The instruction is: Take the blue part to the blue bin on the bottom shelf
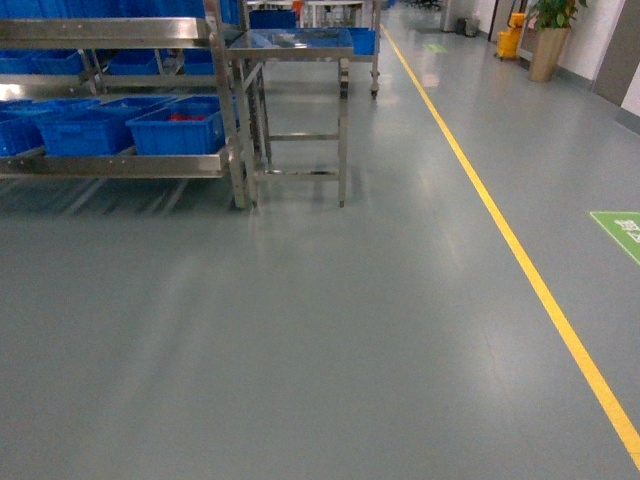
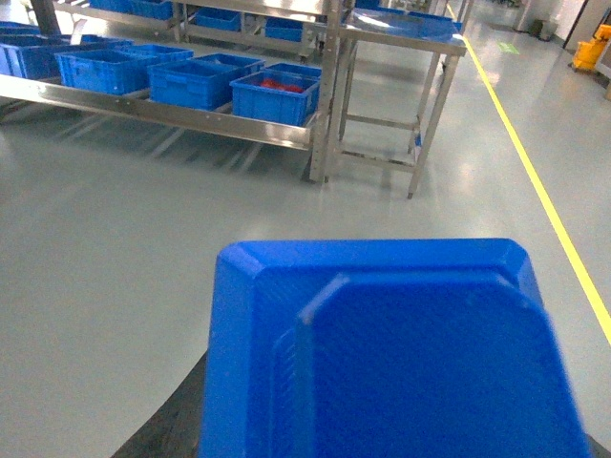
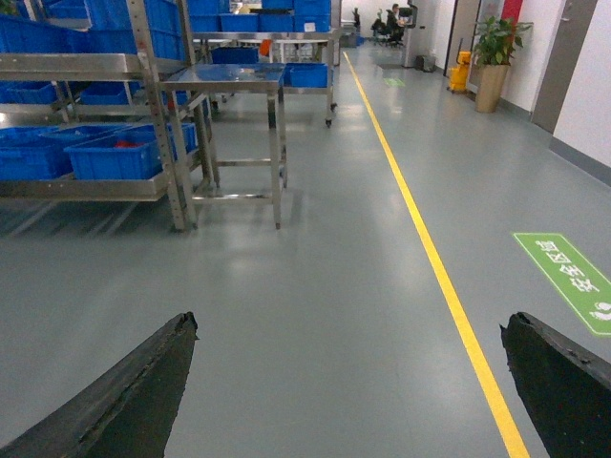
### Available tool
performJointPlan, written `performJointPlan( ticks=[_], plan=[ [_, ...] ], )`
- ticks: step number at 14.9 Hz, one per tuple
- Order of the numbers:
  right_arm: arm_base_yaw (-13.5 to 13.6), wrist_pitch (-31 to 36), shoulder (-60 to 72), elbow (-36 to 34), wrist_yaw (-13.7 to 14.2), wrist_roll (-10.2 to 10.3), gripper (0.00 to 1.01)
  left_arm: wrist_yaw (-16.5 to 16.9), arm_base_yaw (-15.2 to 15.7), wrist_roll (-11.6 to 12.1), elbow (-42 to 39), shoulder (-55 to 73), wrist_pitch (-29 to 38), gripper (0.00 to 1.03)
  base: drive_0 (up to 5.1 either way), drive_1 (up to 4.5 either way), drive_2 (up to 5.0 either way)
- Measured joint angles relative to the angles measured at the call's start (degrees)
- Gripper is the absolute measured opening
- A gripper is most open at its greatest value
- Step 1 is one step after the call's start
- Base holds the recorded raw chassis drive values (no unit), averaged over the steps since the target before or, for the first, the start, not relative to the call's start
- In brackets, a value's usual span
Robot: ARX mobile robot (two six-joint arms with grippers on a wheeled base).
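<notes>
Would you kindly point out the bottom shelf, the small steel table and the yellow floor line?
bottom shelf (image 1: 110, 165): head view, flat front rail.
small steel table (image 1: 290, 52): head view, front edge.
yellow floor line (image 1: 520, 255): head view, mid-stripe.

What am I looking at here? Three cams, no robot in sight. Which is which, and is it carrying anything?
It is a wheeled robot with two arms, and each picture comes from a camera on it. The head view looks forward across the floor at a steel rack whose bottom shelf holds blue bins, beside a small steel table. The left wrist camera looks past a large blue plastic piece filling its foreground; whether the left gripper clamps it is not visible. The right wrist camera shows the right gripper, fingers spread wide, empty.
</notes>
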Motion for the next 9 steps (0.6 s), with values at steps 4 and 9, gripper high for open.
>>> performJointPlan(
  ticks=[4,9],
  plan=[
    [0.0,-0.1,0.0,0.0,0.0,0.0,0.98,0.0,0.0,0.0,0.0,-0.1,0.2,0.43,0.0,4.24,-4.2],
    [0.0,0.0,0.0,0.0,0.0,0.0,0.98,0.0,0.0,0.0,0.0,0.1,0.0,0.43,0.0,4.19,-4.2]
  ],
)
